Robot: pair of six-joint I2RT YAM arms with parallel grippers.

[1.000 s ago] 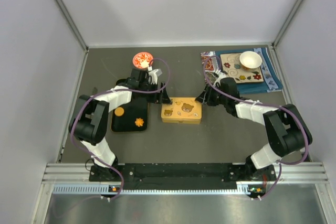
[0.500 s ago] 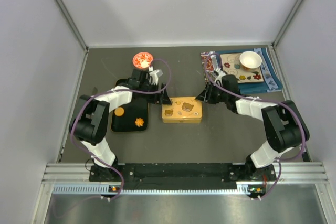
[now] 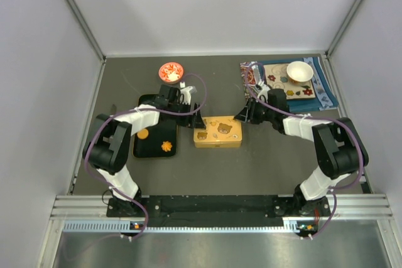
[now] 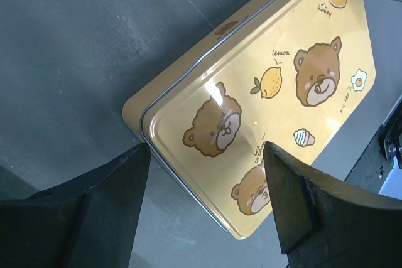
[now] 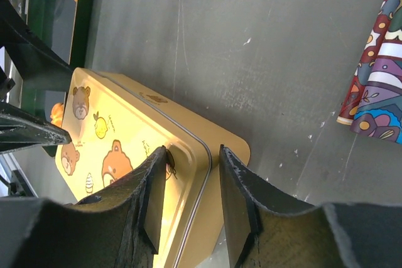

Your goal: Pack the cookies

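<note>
A yellow tin [image 3: 217, 132] with bear pictures lies shut in the middle; it also shows in the left wrist view [image 4: 270, 105] and the right wrist view [image 5: 119, 149]. Two orange cookies lie on a black tray [image 3: 154, 149]: a round disc [image 3: 143, 134] and a flower-shaped one [image 3: 166, 146]. My left gripper [image 3: 196, 122] [image 4: 204, 202] is open over the tin's left end, touching nothing. My right gripper [image 3: 242, 116] [image 5: 191, 199] is at the tin's right end with a narrow gap, one finger over the lid and one outside the wall.
A small red bowl [image 3: 171, 71] stands behind the tray. At the back right a patterned cloth [image 3: 323, 95] carries a wooden board [image 3: 279, 80] and a white bowl [image 3: 299, 71]. Grey walls close the table on three sides.
Both grippers were already at the tin's ends and have hardly moved. The tin and cookies have stayed in place.
</note>
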